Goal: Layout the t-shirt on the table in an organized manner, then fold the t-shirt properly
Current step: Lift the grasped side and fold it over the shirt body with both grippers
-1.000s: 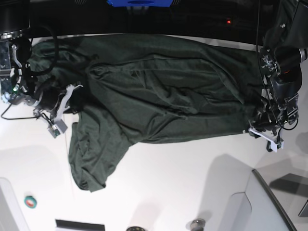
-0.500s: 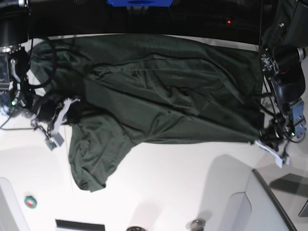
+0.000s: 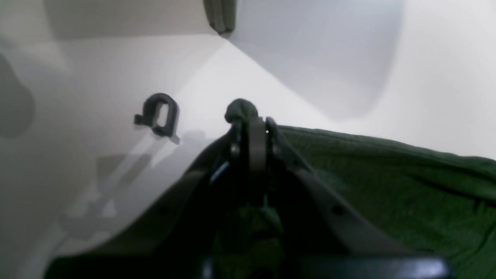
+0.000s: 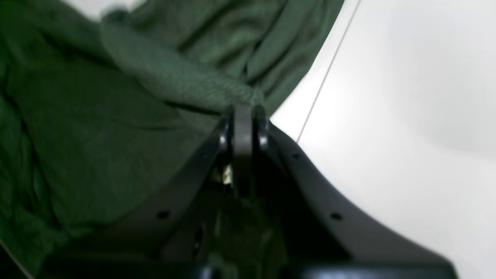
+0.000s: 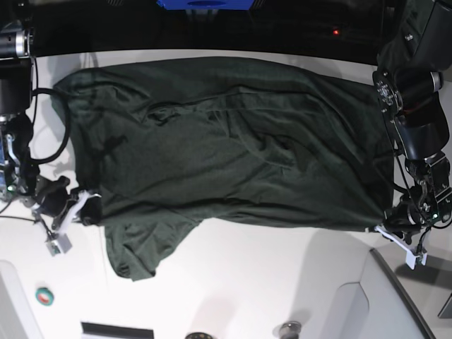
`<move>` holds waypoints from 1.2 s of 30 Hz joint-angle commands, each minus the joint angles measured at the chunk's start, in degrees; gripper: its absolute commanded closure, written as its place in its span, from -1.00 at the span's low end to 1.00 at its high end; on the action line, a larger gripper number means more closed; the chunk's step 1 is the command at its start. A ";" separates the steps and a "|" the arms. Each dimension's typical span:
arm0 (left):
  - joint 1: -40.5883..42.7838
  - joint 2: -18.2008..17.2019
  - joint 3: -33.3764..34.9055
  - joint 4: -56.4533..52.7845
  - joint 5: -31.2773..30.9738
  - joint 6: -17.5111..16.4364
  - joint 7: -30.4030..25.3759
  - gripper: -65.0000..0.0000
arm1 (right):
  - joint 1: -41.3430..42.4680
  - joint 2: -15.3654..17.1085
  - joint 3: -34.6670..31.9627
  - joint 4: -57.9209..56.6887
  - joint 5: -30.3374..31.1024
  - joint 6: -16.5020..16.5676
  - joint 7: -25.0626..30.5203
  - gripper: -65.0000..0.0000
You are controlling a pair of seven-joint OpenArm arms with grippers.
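T-shirt (image 5: pixel 226 148) spread wide across the white worktop (image 5: pixel 268 282) in the base view, long axis running side to side, its far edge along the worktop's far edge. One flap, a sleeve or corner, hangs toward the camera at the view's lower left; the body lies mostly flat with soft creases near the middle. The near half of the worktop is bare and open, with a small teal ring (image 5: pixel 45 296) at the near left and a grey panel (image 5: pixel 381 296) at the near right. The right gripper (image 5: pixel 79 212) sits at the shirt's left near corner in this view, the left gripper (image 5: pixel 387 224) at its right near corner.

Left wrist view: the fingers (image 3: pixel 252 131) are pressed together, pinching a small bunched nub of green cloth that pokes out beyond the tips. The shirt stretches away to the right; pale worktop lies beyond, with a small dark clip-like piece (image 3: pixel 159 115) to the left.

Right wrist view: the fingers (image 4: pixel 243 124) are closed tight on a thick rolled fold of the shirt. Cloth fills the left; bare worktop with a thin dark seam line (image 4: pixel 329 69) opens to the right.
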 commanded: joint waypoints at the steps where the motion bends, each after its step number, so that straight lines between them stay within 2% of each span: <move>1: -1.69 -0.71 -0.33 1.11 -0.71 -0.12 -1.07 1.00 | 1.55 1.97 0.40 0.66 1.10 0.41 2.84 1.00; 6: -1.61 -0.62 -0.59 2.08 -0.71 -0.12 -0.98 1.00 | 1.81 2.76 0.40 0.83 1.10 0.59 4.60 1.00; 9: -0.38 -0.44 -0.59 6.03 -0.89 -0.21 1.30 1.00 | 1.72 3.55 0.22 0.22 1.10 0.68 4.60 1.00; 14: 5.25 -0.88 -0.59 15.53 -9.68 -0.12 6.67 1.00 | -0.12 3.73 0.22 0.39 1.10 0.68 4.51 1.00; 18: 12.28 -0.88 -0.59 23.00 -12.84 -0.03 9.04 1.00 | -2.15 3.81 0.22 0.75 1.10 0.68 4.51 1.00; 24: 22.75 -0.62 -0.85 30.38 -12.84 -0.03 9.22 1.00 | -6.10 4.08 0.57 0.92 1.10 0.68 4.43 1.00; 28: 26.97 -0.62 -5.60 33.81 -12.93 -0.21 9.39 1.00 | -9.00 4.08 0.66 2.24 1.37 0.68 4.43 1.00; 32: 30.66 -0.62 -8.41 36.01 -12.93 -3.55 9.57 1.00 | -11.64 4.08 0.66 6.20 1.37 0.68 4.43 1.00; 36: 35.67 0.08 -8.33 37.95 -12.93 -3.64 9.57 1.00 | -13.84 3.81 4.88 7.34 1.28 0.68 4.34 1.00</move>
